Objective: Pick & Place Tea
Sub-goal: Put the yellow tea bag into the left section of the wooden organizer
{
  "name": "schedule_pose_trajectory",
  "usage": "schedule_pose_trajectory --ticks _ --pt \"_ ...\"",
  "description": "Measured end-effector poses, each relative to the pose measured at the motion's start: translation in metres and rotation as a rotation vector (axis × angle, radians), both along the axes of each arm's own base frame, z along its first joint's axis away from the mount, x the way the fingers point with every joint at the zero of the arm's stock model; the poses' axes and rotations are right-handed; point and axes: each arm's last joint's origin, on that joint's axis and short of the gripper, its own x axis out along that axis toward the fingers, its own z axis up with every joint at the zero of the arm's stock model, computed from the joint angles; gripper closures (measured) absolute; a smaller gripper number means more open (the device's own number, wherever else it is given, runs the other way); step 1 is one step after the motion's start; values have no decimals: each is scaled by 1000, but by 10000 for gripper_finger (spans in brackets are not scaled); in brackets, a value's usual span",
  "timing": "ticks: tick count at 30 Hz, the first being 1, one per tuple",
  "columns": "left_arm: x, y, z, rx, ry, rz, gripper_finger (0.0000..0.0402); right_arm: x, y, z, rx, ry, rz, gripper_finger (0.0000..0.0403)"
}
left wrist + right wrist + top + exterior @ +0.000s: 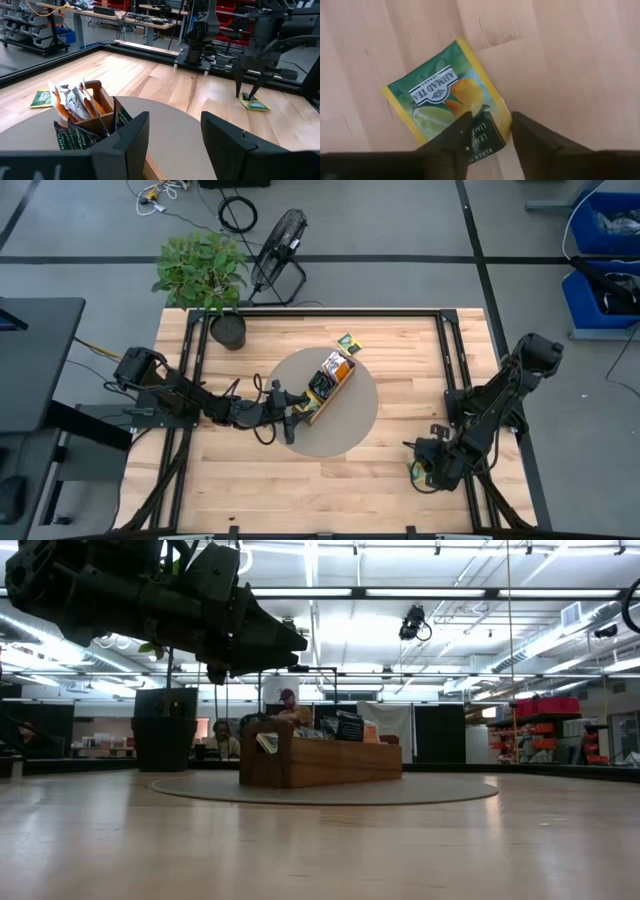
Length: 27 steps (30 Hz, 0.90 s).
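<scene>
The right gripper (487, 131) is pressing down over a yellow-green tea packet (449, 96) lying flat on the bench (400, 490), fingers apart straddling its edge. The left gripper (172, 137) is hovering partly open just beside the packet-filled wooden tray (332, 385).

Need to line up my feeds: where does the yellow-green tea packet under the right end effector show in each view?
High view: tea packet, lower right, by right end effector.
Low view: not in it.
Left wrist view: far right on the table.
Right wrist view: centre.
Shared landmark: wooden tray.
</scene>
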Motion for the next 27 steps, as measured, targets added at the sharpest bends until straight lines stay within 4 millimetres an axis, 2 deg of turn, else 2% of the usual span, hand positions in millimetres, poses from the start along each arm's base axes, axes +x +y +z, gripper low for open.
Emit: schedule_pose_trajectory --ticks 7,9,15,20,27 --pt "0 0 0 -10 -4 1 216 8 11 14 -10 12 125 377" --pt "0 0 0 -11 -4 1 216 11 13 18 -14 7 176 395" --pt "2 2 1 -77 -28 -49 216 27 10 28 -72 -62 235 397" --pt "15 1 12 -116 -44 -150 216 45 5 40 -138 -135 296 399" --pt "28 -2 23 -121 -21 -185 216 70 0 62 -249 -247 385 402"
